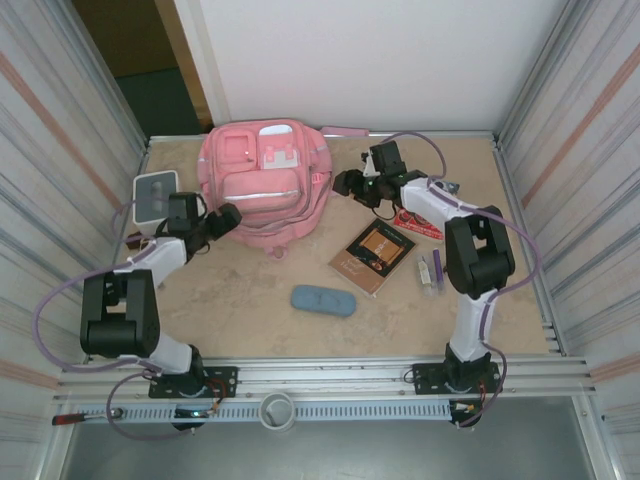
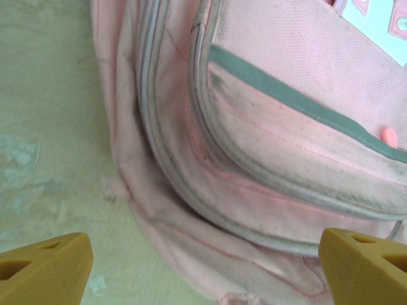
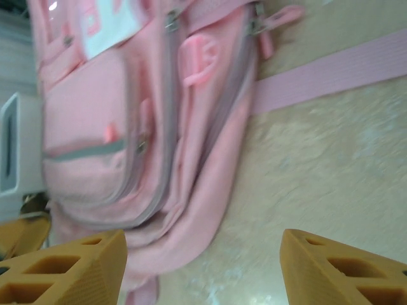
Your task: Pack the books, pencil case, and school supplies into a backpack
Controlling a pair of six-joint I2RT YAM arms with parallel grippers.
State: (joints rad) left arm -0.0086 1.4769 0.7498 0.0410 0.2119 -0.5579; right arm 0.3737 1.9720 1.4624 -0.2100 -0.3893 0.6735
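backpack (image 1: 262, 185) at twelve o'clock is looking zipped, so left gripper (image 1: 226, 217) at its seven and right gripper (image 1: 347, 183) at its three, both jaws released, should be seeking a zipper pull (image 3: 170, 19).

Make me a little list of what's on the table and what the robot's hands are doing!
backpack: pink, lying at the back of the table
brown book: right of the backpack
comic book: behind the brown book, partly under the right arm
pencil case: blue, in front of the brown book
pens: right of the brown book
white box: left of the backpack
left gripper: open, empty, at the backpack's left corner
right gripper: open, empty, by the backpack's right side
still outside the backpack: books, pencil case, pens
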